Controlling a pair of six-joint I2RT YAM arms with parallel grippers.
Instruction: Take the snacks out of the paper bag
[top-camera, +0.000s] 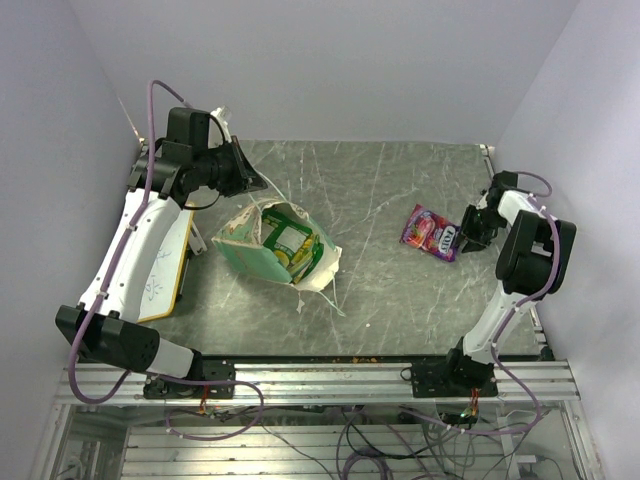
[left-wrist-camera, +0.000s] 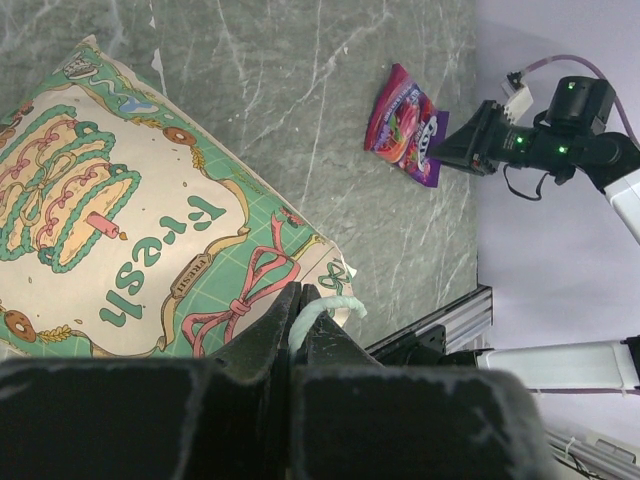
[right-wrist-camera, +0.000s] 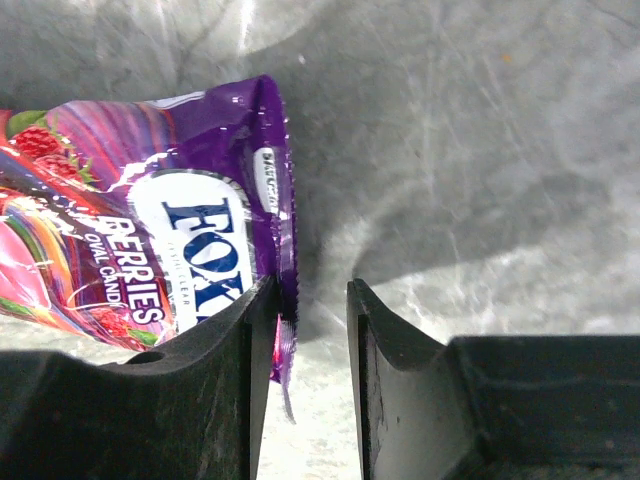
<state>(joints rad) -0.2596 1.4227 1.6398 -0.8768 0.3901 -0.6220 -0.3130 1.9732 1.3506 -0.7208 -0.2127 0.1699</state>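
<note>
The green paper bag (top-camera: 246, 256) hangs tilted on the table's left half, with its mouth facing up and right. A green-and-white snack packet (top-camera: 289, 244) shows inside the mouth. My left gripper (top-camera: 252, 177) is above the bag's far side, shut on the white string handle (left-wrist-camera: 322, 310). The bag's printed side (left-wrist-camera: 130, 230) fills the left part of the left wrist view. The magenta-purple packet (top-camera: 430, 232) lies flat on the table at the right and also shows in the left wrist view (left-wrist-camera: 405, 125). My right gripper (top-camera: 468, 229) is open at its right edge. That edge of the packet (right-wrist-camera: 130, 250) touches the inner face of the left finger (right-wrist-camera: 250, 330).
The yellow-framed whiteboard (top-camera: 162, 268) lies along the table's left edge under the left arm. A second string handle (top-camera: 330, 295) trails from the bag towards the front. The aluminium rail (top-camera: 340, 378) runs along the near edge. Walls stand close on three sides.
</note>
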